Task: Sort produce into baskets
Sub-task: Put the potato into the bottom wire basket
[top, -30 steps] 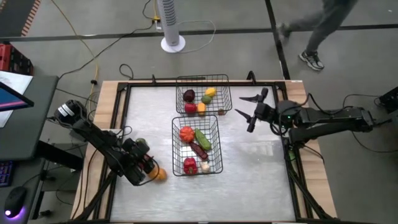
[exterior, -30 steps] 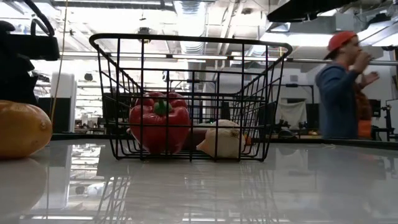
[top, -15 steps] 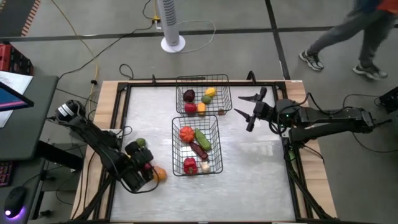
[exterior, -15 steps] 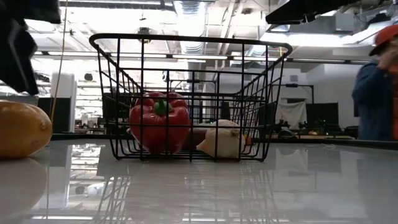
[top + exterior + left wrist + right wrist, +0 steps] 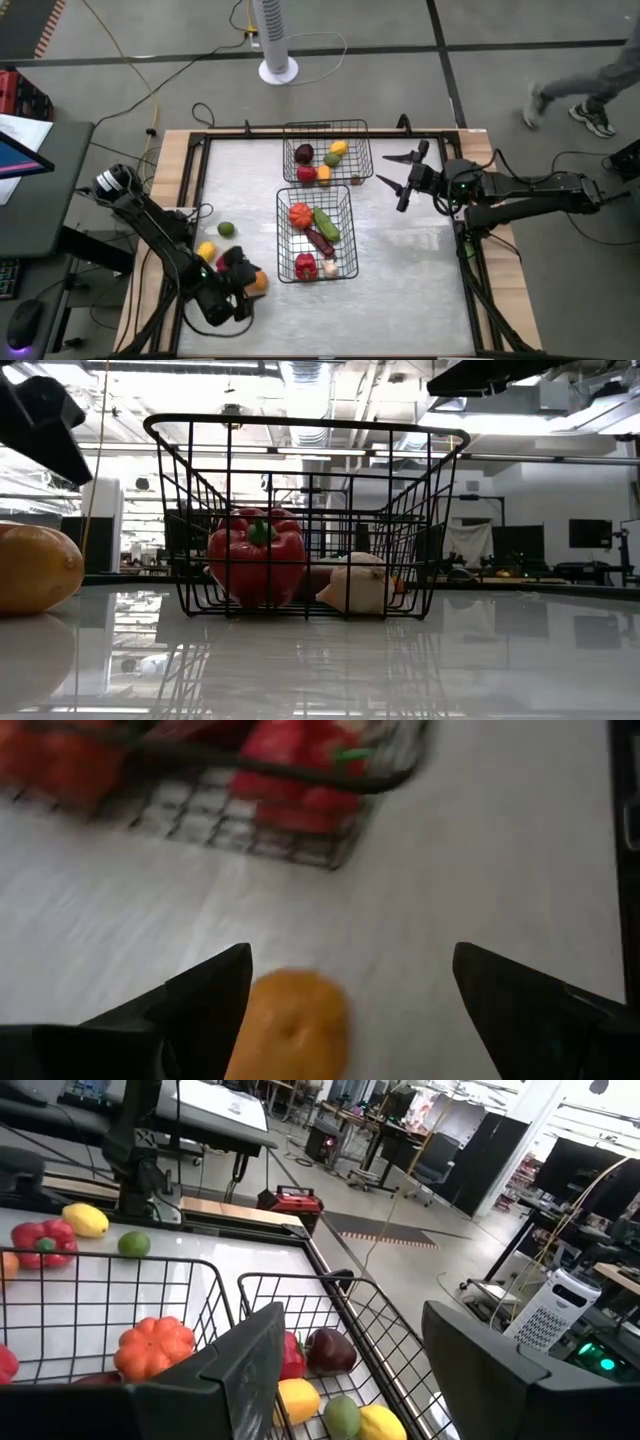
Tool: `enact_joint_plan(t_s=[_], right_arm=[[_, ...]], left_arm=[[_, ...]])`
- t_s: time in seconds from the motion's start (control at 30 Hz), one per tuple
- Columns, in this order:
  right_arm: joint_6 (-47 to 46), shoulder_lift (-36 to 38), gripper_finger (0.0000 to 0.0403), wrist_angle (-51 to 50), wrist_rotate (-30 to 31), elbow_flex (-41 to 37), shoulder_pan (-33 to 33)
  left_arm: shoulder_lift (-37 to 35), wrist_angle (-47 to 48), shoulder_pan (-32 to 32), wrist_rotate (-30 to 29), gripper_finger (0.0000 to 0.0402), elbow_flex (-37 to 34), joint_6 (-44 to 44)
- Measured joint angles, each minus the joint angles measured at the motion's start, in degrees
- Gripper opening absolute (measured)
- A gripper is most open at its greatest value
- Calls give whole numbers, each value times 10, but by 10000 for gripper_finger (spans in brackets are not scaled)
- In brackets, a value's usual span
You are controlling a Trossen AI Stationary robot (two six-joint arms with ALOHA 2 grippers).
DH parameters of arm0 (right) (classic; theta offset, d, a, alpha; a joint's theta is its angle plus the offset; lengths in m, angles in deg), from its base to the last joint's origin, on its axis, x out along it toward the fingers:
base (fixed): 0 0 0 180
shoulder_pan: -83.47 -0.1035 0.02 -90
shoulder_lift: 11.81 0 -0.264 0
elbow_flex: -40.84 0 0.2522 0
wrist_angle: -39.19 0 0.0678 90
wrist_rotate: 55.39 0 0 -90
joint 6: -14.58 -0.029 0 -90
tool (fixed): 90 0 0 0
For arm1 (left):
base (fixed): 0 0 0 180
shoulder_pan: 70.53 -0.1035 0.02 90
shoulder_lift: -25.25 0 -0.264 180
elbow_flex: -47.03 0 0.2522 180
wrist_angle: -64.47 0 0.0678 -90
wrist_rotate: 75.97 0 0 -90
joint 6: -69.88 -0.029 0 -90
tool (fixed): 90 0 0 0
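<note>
1. Table (image 5: 420,290): white top, both arms over it, two black wire baskets in the middle.
2. Right arm: comes in from the right edge; right gripper (image 5: 400,178) hangs beside the far basket, fingers spread apart, nothing between them.
3. Left arm: runs along the left side; left gripper (image 5: 243,300) near the table's front-left, fingers wide apart and empty, the orange piece on the table between them in the left wrist view.
4. Near basket (image 5: 283,232): holds an orange pumpkin-like piece, a green one, a dark maroon one, a red pepper (image 5: 256,563) and a whitish garlic-like piece (image 5: 354,587).
5. Far basket (image 5: 366,150): dark maroon, yellow, green and red pieces inside.
6. Loose produce left of the near basket: orange piece (image 5: 258,282), red pepper (image 5: 229,262), yellow piece (image 5: 206,251), green lime-like piece (image 5: 226,230).
</note>
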Motion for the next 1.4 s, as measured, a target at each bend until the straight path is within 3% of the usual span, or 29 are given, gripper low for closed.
enact_joint_plan(t_s=[0.17,0.6,0.87,1.0,1.23,1.4], right_arm=[[0,0,265,-1,0,0,0],[1,0,265,-1,0,0,0],[2,0,265,-1,0,0,0],[2,0,265,0,0,0,0],[4,0,265,0,0,0,0],[-8,0,265,-15,-1,0,0]], left_arm=[[51,-21,-2,0,332,0,-75],[125,64,-6,26,329,0,-64],[125,66,-20,42,251,0,-63],[113,79,-38,55,246,3,-79],[90,308,-78,37,260,128,-88],[88,399,-100,-85,261,237,-95]])
